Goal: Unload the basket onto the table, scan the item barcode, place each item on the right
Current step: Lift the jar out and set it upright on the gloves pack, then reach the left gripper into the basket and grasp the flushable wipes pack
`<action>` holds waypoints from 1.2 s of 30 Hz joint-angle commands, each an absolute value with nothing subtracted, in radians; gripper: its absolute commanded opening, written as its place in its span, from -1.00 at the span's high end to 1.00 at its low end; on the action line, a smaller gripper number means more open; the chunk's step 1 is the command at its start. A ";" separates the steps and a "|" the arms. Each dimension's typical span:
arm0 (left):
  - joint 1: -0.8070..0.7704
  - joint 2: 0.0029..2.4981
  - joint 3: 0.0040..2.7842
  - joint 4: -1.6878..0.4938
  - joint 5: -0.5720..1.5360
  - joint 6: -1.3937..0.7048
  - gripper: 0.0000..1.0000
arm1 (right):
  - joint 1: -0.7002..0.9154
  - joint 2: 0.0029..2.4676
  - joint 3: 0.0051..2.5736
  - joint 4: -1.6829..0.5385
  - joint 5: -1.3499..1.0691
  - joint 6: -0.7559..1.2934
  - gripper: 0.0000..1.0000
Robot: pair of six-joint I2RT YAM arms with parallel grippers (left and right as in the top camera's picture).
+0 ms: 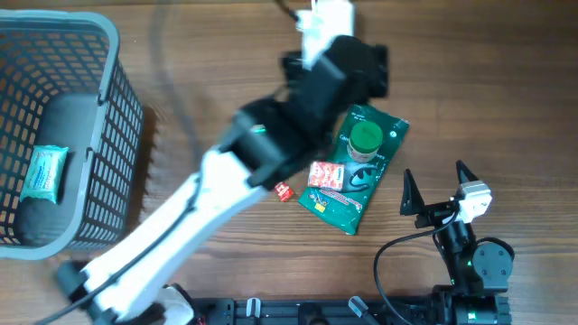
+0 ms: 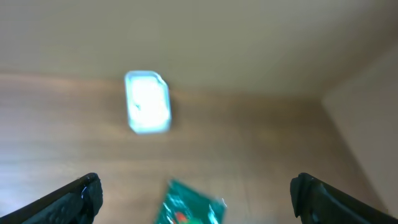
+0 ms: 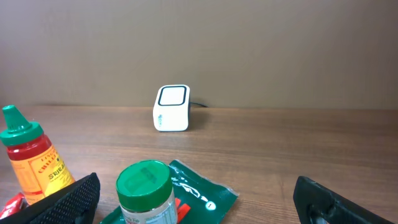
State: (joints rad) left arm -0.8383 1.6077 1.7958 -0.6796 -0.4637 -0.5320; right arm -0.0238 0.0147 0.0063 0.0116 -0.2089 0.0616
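With the left gripper (image 2: 196,182) and right gripper (image 1: 436,178) holding fingers spread and empty, the green packet (image 1: 343,209) is lying on the table (image 1: 506,90) at six o'clock from the barcode scanner (image 1: 327,16), probably needing an edge pinch leaving its barcode uncovered.

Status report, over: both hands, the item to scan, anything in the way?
Left hand open, empty. Right hand same. Green packet on table, unheld. Jar on top of it, bottle near it; scanner unblocked.

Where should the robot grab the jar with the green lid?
Probably grip the jar around its round body, just under the green lid, coming in level from the right gripper. It stands upright with that side bare, while the left arm crowds the other.
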 commanded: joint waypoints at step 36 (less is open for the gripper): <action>0.635 1.709 1.626 -1.181 -0.388 -1.534 -0.90 | -0.020 0.005 0.005 0.015 -0.203 0.052 -0.99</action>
State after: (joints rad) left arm 0.6292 1.6638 1.7008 -1.2312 -0.4183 -1.4693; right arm -0.0238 0.0147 0.0063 0.0116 -0.2089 0.0616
